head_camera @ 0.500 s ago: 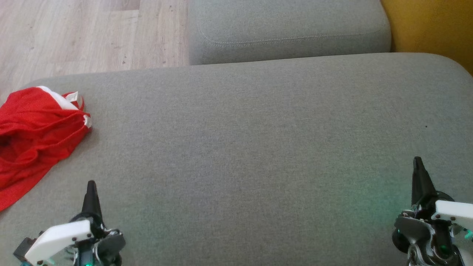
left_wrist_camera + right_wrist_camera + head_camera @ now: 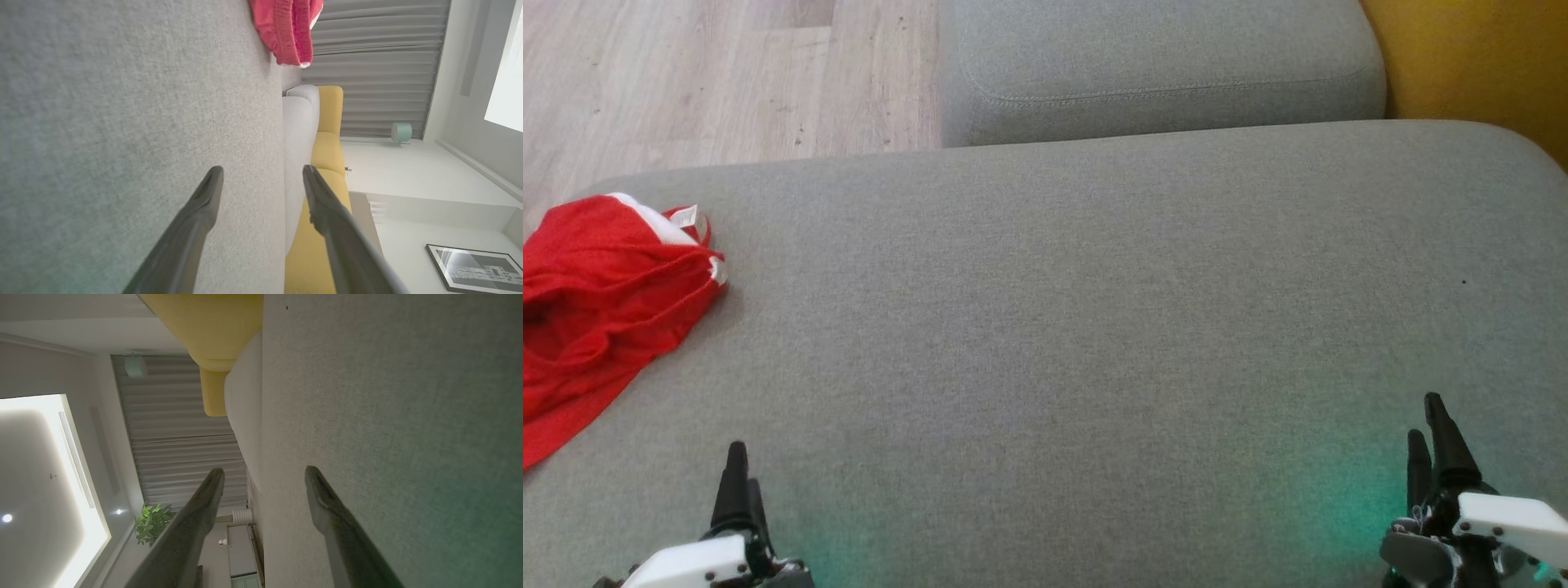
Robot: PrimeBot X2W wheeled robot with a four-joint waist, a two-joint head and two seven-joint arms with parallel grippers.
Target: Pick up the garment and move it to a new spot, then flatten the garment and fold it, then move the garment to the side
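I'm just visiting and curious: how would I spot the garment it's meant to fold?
Look at the big grey cushion spread before the robot. At its left edge lies the garment, a crumpled heap of cloth. Bright red with white trim and a small label, it stands out against plain grey.

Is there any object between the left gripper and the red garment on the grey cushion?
No, nothing visible. Bare grey cushion lies between the left gripper and the red garment at the cushion's left edge.
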